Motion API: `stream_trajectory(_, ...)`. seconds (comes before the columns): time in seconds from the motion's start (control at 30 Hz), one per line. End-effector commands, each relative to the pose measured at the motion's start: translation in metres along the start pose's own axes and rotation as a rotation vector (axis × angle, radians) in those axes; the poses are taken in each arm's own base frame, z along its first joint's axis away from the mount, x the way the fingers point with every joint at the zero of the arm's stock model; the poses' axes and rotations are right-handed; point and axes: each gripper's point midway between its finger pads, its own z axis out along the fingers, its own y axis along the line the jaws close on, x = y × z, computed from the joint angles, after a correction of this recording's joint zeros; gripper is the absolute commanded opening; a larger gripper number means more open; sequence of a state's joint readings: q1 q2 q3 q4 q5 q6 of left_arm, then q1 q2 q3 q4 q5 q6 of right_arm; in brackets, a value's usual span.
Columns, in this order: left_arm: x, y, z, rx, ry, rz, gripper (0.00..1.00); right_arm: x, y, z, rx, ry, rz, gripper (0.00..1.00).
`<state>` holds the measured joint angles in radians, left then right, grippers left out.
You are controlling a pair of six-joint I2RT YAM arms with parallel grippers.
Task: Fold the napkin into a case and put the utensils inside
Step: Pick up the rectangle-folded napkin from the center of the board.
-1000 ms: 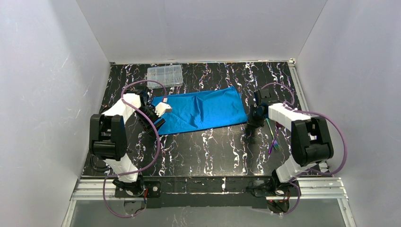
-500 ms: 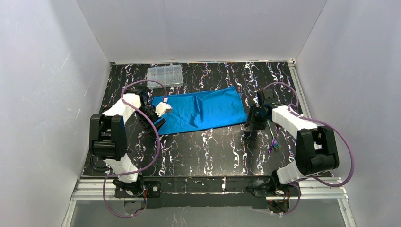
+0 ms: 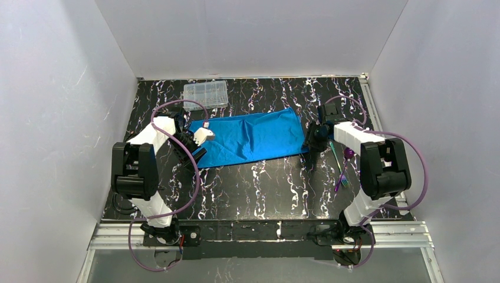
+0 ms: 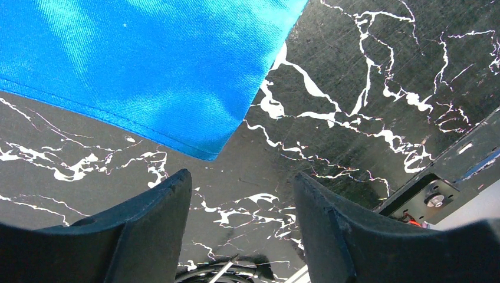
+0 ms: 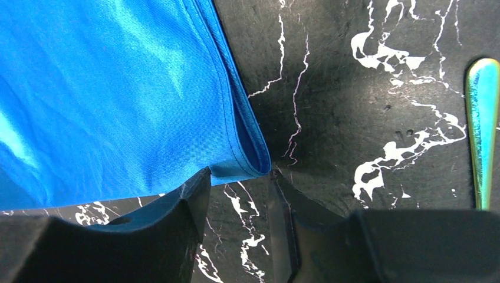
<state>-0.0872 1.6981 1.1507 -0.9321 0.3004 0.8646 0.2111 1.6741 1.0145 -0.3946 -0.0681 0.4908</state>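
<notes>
The blue napkin (image 3: 250, 140) lies flat as a long folded rectangle in the middle of the table. It also shows in the left wrist view (image 4: 147, 65) and in the right wrist view (image 5: 118, 88). My left gripper (image 3: 197, 152) is open and empty just off the napkin's near left corner, and its fingers (image 4: 153, 230) stand apart over bare table. My right gripper (image 3: 311, 143) is open at the napkin's near right corner, and in the right wrist view (image 5: 239, 177) the folded corner sits at the fingertips. The utensils (image 3: 341, 177) lie right of the napkin. One green piece (image 5: 482, 118) shows.
A clear plastic compartment box (image 3: 206, 93) stands at the back left, beyond the napkin. White walls close in the black marbled table (image 3: 259, 188) on three sides. Purple cables loop over both arms.
My right gripper has moved left and away from me, up to the napkin's near right corner. The left arm and the napkin have not moved.
</notes>
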Motion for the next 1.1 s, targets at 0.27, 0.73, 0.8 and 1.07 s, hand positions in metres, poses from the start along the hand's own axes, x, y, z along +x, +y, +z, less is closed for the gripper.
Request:
stream_trajectory(0.27,0.002,-0.006,-0.004,0.024,-0.001,-0.004,0.61,-0.019,0.015,-0.001,-0.064,-0.047,-0.005,0.33)
stream_trajectory(0.73,0.002,-0.010,-0.006,0.040,-0.005,0.015,0.61,0.020,-0.012,-0.015,0.016,0.014,-0.011,0.01)
stream_trajectory(0.8,0.003,-0.012,-0.007,0.048,-0.004,0.031,0.61,0.032,-0.017,-0.019,0.025,0.035,-0.007,0.01)
stream_trajectory(1.07,-0.002,-0.015,-0.013,0.065,-0.010,0.058,0.61,0.067,-0.031,-0.030,0.038,0.098,-0.007,0.01)
